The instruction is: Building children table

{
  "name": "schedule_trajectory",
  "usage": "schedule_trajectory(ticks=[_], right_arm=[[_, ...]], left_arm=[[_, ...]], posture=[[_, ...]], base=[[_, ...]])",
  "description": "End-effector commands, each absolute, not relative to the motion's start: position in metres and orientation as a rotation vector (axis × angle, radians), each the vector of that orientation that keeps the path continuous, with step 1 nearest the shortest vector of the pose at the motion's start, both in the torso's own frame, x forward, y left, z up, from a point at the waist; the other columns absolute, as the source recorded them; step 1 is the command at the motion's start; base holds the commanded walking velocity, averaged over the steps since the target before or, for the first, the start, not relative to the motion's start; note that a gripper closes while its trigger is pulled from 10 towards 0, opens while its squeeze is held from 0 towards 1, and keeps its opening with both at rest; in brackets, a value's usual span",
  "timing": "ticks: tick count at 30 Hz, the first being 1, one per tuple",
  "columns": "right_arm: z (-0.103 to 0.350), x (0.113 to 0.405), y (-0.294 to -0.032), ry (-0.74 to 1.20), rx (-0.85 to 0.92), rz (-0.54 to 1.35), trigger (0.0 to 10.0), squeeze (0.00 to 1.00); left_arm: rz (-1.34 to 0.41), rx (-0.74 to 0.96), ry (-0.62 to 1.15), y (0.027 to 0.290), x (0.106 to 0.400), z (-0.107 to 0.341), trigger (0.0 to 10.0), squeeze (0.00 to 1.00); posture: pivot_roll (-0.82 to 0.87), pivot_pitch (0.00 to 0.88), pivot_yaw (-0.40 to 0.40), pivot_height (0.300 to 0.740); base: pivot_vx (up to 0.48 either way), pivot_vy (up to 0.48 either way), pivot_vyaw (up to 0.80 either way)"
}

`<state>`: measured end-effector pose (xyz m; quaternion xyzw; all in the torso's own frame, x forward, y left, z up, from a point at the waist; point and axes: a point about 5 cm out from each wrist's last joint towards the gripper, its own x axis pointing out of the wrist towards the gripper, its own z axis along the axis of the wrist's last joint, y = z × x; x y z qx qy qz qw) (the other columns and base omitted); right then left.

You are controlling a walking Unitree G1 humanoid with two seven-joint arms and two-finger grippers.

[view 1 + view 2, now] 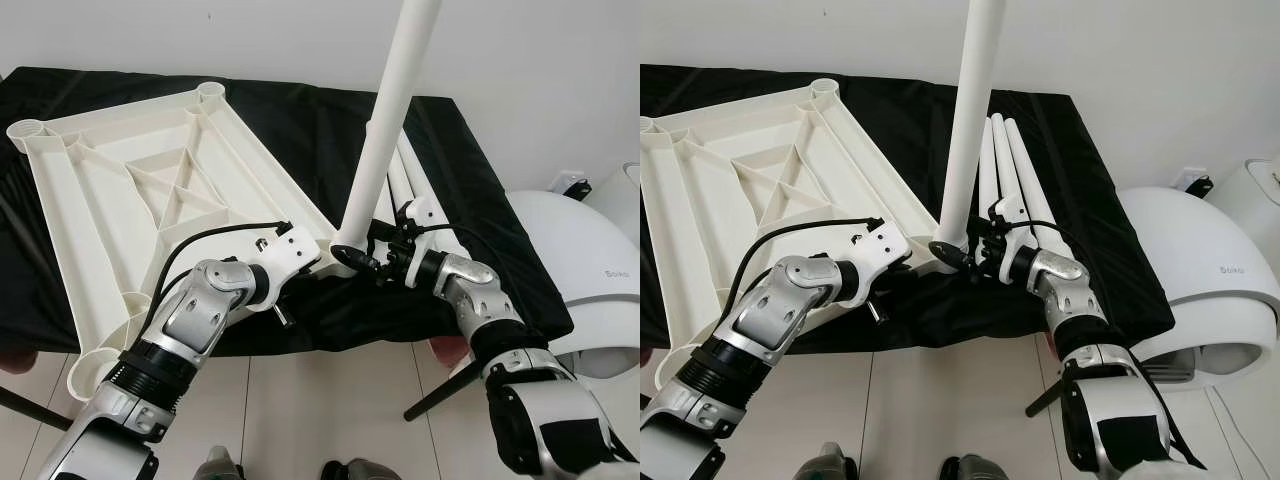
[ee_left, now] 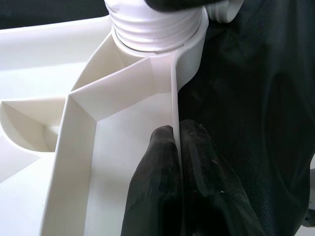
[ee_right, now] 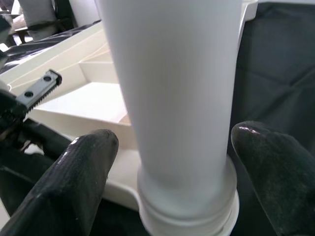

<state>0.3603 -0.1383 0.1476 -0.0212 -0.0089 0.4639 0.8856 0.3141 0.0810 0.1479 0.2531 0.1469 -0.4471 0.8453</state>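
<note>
We see the left claw (image 2: 174, 162) clenched on the thin rim wall of the one upturned white tabletop (image 1: 120, 190), just below the near corner socket. Right claw (image 3: 177, 162) sits spread around the base of the one upright white leg (image 1: 385, 130), a black finger on each side; contact unclear. That leg stands in the corner socket, threads showing. Three more loose legs (image 1: 1010, 170) lie side by side just beside it on the black-draped worktop (image 1: 480, 230). One white domed appliance (image 1: 1200, 270) stands right of the worktop, with small grey lettering too blurred to read.
</note>
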Motion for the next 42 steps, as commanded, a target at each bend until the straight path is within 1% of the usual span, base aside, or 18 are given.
schedule_trajectory(ticks=[1,12,13,14,30,33,42], right_arm=[[0.146,0.361,-0.14,-0.016,-0.053,0.958,10.0,0.0],[0.146,0.365,-0.135,-0.021,-0.044,0.957,10.0,0.0],[0.146,0.364,-0.134,-0.017,-0.047,0.963,1.8,0.0],[0.145,0.365,-0.134,-0.015,-0.042,0.964,0.0,0.0],[0.143,0.362,-0.129,-0.046,0.004,0.982,0.0,0.0],[0.139,0.361,-0.124,-0.072,0.0,0.903,0.0,0.0],[0.139,0.358,-0.118,-0.125,0.031,0.798,0.0,0.0]], left_arm=[[-0.931,0.555,0.274,0.079,0.317,0.156,10.0,0.0],[-0.931,0.557,0.273,0.08,0.317,0.157,10.0,0.0],[-0.931,0.558,0.273,0.08,0.317,0.157,10.0,0.0],[-0.931,0.557,0.274,0.08,0.317,0.157,10.0,0.0],[-0.927,0.555,0.275,0.08,0.317,0.158,10.0,0.0],[-0.926,0.553,0.274,0.08,0.317,0.158,10.0,0.0],[-0.926,0.552,0.274,0.08,0.317,0.157,10.0,0.0]], posture=[[0.01,0.036,-0.049,0.74],[0.01,0.037,-0.046,0.74],[0.01,0.038,-0.045,0.74],[0.01,0.039,-0.045,0.74],[0.02,0.042,-0.049,0.74],[0.01,0.042,-0.052,0.74],[0.02,0.04,-0.055,0.74]], base=[[0.0,0.0,0.0],[0.0,0.0,0.0],[0.0,0.0,0.0],[0.0,0.0,0.0],[0.0,0.0,0.0],[0.0,0.0,0.0],[0.0,0.0,0.0]])
